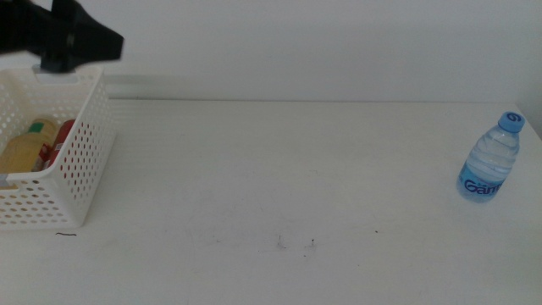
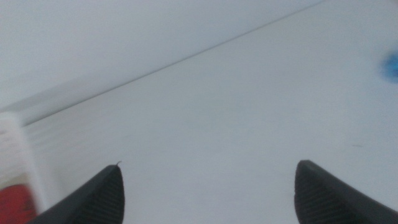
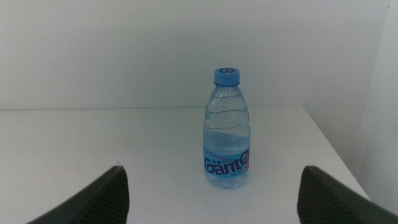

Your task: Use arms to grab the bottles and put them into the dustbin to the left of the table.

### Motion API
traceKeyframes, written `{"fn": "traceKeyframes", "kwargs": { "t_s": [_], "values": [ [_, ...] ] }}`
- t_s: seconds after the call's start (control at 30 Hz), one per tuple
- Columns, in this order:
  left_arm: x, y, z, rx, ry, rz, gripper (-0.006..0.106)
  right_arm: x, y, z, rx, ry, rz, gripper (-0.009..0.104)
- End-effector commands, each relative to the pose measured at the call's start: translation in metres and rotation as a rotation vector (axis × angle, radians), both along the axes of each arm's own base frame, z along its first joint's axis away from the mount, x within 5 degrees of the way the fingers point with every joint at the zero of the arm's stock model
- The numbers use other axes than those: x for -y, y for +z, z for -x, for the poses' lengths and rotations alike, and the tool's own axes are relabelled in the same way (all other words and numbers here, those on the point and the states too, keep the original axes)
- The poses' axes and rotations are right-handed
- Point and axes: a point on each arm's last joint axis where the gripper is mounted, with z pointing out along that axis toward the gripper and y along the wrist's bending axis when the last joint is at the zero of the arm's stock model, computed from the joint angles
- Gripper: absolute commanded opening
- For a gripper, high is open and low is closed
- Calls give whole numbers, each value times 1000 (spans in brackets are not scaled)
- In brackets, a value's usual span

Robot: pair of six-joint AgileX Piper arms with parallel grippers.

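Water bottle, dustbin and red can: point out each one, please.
Water bottle (image 3: 227, 140): right wrist view, on its clear body.
Dustbin (image 1: 80, 157): middle view, on its perforated side wall.
Red can (image 1: 59, 144): middle view, on its side, inside the dustbin.

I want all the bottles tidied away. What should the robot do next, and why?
Probably the right gripper should ease forward to the water bottle. It stands upright alone on the table, straight ahead of the open jaws. The tea bottle and can lie in the dustbin, where the left gripper hovers.
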Motion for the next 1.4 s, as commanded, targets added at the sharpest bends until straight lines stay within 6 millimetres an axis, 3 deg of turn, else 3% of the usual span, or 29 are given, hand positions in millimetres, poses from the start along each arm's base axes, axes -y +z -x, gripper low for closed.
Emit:
{"fn": "traceKeyframes", "kwargs": {
  "t_s": [0.0, 0.1, 0.2, 0.77, 0.9, 1.03, 1.17, 1.37],
  "values": [
    [13, 0, 27, 26, -64, 58, 94, 0, 0, 0, 11, -4, 10, 91],
    [24, -3, 48, 74, -106, 93, 94, 0, 0, 0, 11, -4, 10, 91],
    [28, -7, 53, 79, -119, 78, 94, 0, 0, 0, 11, -4, 10, 91],
    [28, -7, 53, 79, -123, 86, 94, 0, 0, 0, 11, -4, 10, 91],
    [28, -7, 53, 79, -123, 86, 94, 1, 14, 0, 158, -9, 45, 91],
    [28, -7, 53, 79, -123, 86, 94, 1, 17, 1, 195, -10, -17, 91],
    [28, -6, 52, 85, -118, 87, 94, 2, 20, -7, 198, -22, -134, 91],
    [28, -6, 52, 91, -113, 90, 94, 2, 29, -32, 20, -39, -165, 91]
  ]
}}
